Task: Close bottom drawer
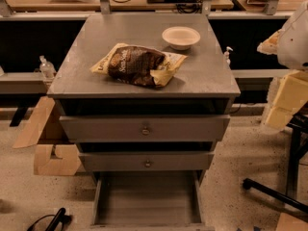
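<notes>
**Open tray at the bottom of the frame, gripper at the right edge**

We find the bottom drawer (147,201) at the lower centre of the frame. It is pulled well out of the grey flat-topped metal cabinet (91,52), and its plain grey tray interior lies open to us. Its long axis runs from the bottom edge of the frame up towards the cabinet body, and that is the line it must slide along. Its front panel sits right at the bottom edge and is mostly cut off, so we see no knob on it.

The gripper is in view at the right edge, and it is spread wide open. Above its fingers is a white rounded housing (297,37), cut by the right edge in the upper right, which we take for part of the arm. From there the drawer lies well apart, down and to the left. We judge that the push must land on the front face and drive towards the top of the frame.

Above the tray are two wider grey flat drawer fronts (106,128) (110,161), matt and smooth, each with a small round metal knob at its centre. On the cabinet top lie a crinkled brown-and-yellow foil snack bag (137,65) and, just beyond it, a shallow round cream bowl (181,36). The two are near each other but not touching. The floor (240,148) is pale and speckled. The pale yellow blocks (291,97) at the right are the gripper's fingers, and a thin dark object (54,219) lies at the lower left.
</notes>
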`<action>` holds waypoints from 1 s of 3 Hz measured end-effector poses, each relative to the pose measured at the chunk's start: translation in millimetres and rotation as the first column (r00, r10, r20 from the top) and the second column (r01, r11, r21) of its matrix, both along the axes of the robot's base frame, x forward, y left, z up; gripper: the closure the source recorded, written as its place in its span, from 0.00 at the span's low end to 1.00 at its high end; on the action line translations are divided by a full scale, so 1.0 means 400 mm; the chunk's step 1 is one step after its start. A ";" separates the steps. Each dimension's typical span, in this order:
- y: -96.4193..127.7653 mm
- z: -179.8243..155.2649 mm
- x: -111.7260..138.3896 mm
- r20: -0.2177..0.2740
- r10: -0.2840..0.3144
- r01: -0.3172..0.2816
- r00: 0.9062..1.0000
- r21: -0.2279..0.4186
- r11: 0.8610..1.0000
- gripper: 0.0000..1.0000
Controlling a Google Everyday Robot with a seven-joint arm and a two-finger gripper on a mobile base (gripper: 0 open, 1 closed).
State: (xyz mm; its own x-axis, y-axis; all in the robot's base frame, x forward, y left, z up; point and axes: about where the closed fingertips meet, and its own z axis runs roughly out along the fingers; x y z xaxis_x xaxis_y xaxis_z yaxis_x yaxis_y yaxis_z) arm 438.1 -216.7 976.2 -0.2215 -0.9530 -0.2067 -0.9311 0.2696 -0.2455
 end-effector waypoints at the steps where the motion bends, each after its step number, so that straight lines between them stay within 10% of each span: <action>1: 0.000 0.000 0.000 0.000 0.000 0.000 1.000 0.000 1.000 0.00; 3: 0.024 -0.122 0.015 0.013 0.015 -0.016 1.000 0.058 0.998 0.00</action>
State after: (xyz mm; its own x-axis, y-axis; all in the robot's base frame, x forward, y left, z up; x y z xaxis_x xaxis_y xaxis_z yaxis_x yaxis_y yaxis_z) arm 444.2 -207.2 927.3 -0.2041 -0.9426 -0.2643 -0.9323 0.2696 -0.2412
